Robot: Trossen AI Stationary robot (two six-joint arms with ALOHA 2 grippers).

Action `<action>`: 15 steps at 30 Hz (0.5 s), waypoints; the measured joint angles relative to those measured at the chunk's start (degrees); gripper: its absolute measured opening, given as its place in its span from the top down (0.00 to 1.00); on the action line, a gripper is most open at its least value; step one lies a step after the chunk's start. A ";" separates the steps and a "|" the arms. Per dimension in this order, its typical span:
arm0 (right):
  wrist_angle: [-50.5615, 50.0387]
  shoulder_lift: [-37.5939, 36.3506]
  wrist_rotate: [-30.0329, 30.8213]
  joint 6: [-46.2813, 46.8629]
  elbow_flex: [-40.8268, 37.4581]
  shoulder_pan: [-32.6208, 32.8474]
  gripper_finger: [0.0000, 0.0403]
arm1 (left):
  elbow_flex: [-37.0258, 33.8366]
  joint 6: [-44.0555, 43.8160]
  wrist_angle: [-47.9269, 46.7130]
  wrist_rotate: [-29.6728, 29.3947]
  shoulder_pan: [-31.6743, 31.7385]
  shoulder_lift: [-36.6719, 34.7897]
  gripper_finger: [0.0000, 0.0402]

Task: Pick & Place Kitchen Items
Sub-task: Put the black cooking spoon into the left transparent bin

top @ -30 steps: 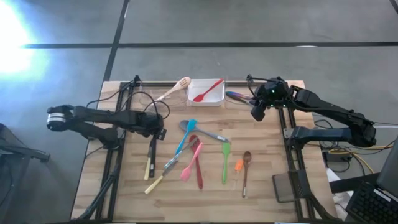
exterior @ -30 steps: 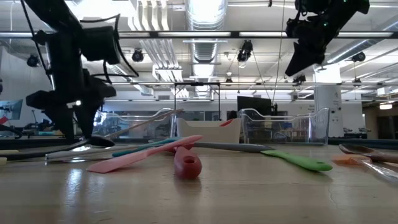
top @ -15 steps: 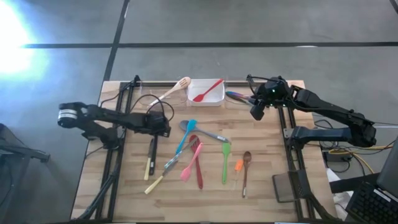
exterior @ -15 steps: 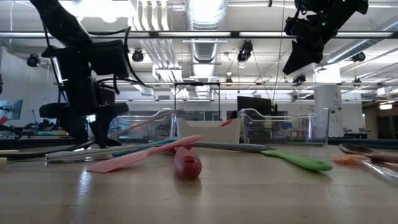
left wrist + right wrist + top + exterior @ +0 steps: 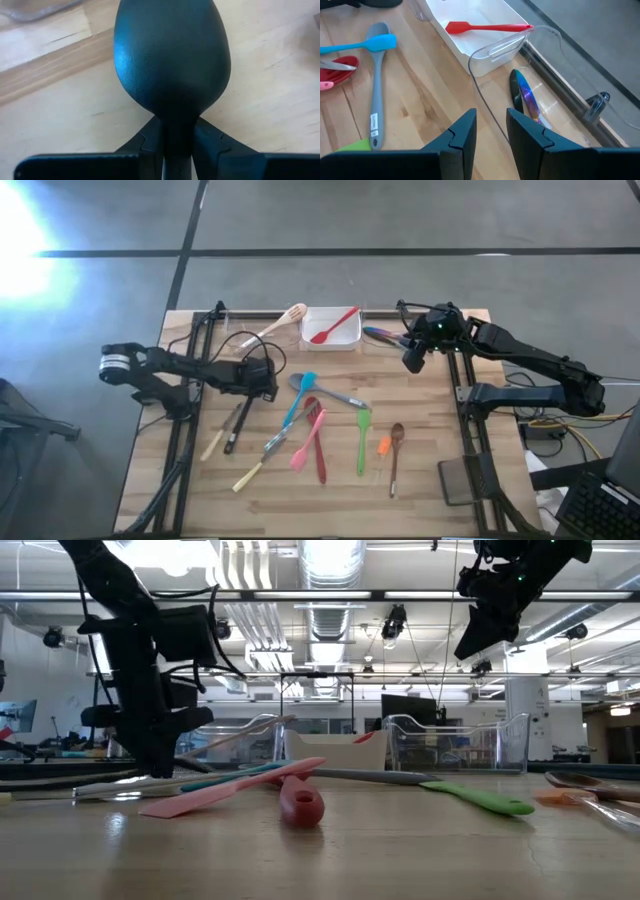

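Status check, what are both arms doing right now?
Left gripper shut on black ladle, low at table's left. Right gripper open, idle above clear tray. Other utensils lie close by the ladle.

My left gripper (image 5: 177, 145) pinches a matt black ladle (image 5: 172, 65), finely pebbled plastic, over my pale wooden table (image 5: 60, 115) with its smooth grain. Beyond my right fingers (image 5: 462, 135): glossy white tray (image 5: 470, 37), clear plastic tray (image 5: 545, 65), iridescent metal spoon (image 5: 527, 100).

Strong glare washes the floor (image 5: 25, 240) at far left from above. Ceiling lights (image 5: 330, 555) backlight the level view, and the near table (image 5: 320, 860) blurs.
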 joint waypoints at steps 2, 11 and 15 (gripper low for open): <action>0.00 0.00 0.01 0.15 0.00 0.00 0.76 | 0.43 0.43 0.28 0.83 -0.33 -1.05 0.82; -0.05 0.02 0.01 0.02 0.00 0.00 0.76 | 1.69 3.01 4.58 6.05 -1.98 -7.36 0.82; -0.13 0.02 0.01 0.13 0.00 -0.02 0.76 | 2.54 6.89 6.63 6.21 -2.97 -11.06 0.82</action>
